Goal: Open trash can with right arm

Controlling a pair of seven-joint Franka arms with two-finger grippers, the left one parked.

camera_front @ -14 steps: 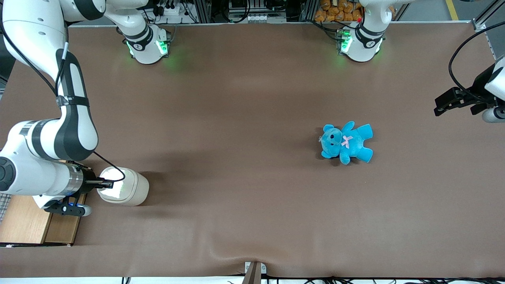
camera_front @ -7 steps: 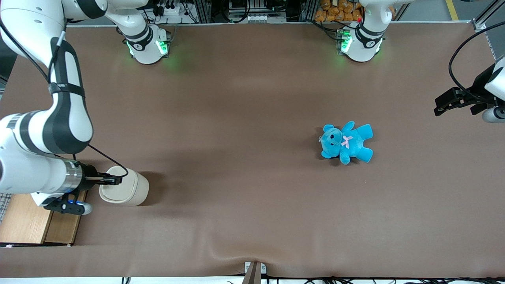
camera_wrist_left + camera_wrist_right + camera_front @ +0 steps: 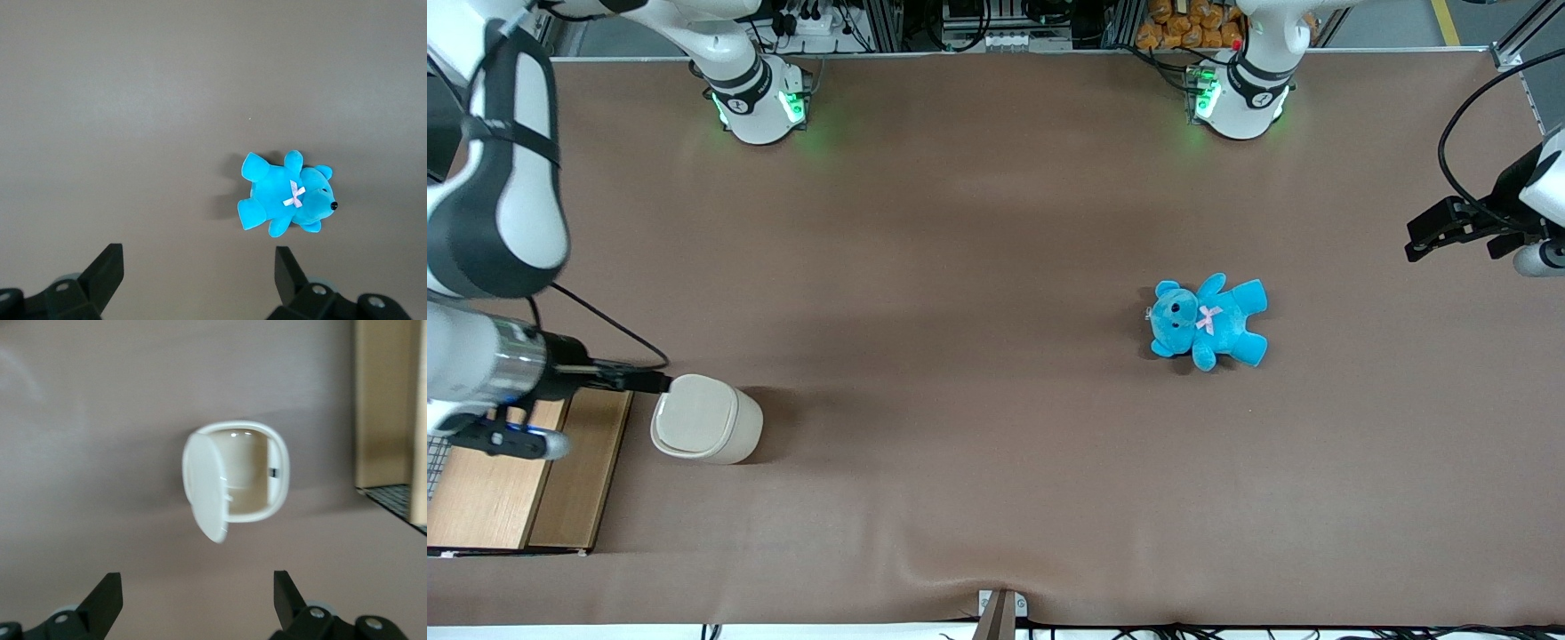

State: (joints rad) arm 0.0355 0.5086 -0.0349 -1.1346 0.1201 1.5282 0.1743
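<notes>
Standing near the wooden box at the working arm's end, the trash can looks closed from the front; the right wrist view shows its lid swung up, interior exposed. Gripper hovers at the can's 10 o'clock, jaws spread, holding nothing. Teddy lies well apart.

Trash can: smooth cream plastic with a slight sheen, its paler lid likewise smooth. Counter: matt brown covering, faintly rippled at the near edge; wooden box: pale, matt, grained. Teddy: soft blue plush; end effector above the counter just beside the can: matt black.
</notes>
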